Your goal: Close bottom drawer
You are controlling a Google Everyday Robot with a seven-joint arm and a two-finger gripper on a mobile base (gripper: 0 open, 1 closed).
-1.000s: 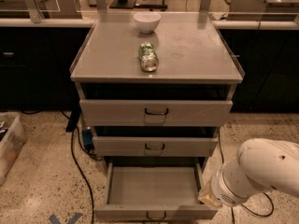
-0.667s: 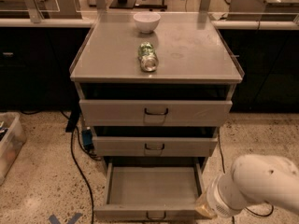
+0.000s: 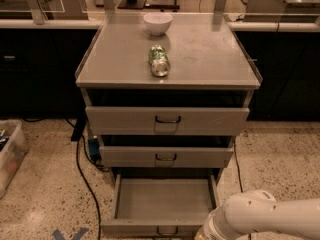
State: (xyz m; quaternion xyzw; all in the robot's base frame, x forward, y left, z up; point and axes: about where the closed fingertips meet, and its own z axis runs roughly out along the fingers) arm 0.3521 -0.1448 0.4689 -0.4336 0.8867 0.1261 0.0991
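Note:
The bottom drawer of the grey metal cabinet is pulled far out. It is a shallow empty tray with a narrow front panel and a small dark wire handle at the lower edge of the camera view. My white arm comes in from the lower right, next to the drawer's front right corner. The gripper itself is near the bottom frame edge and partly in view.
The middle drawer and the top drawer stand slightly open. A green can lies on the cabinet top, with a white bowl behind it. A black cable runs on the floor at left, near a plastic bin.
My arm has moved left and down, toward the front right corner of the bottom drawer. The drawers have not moved.

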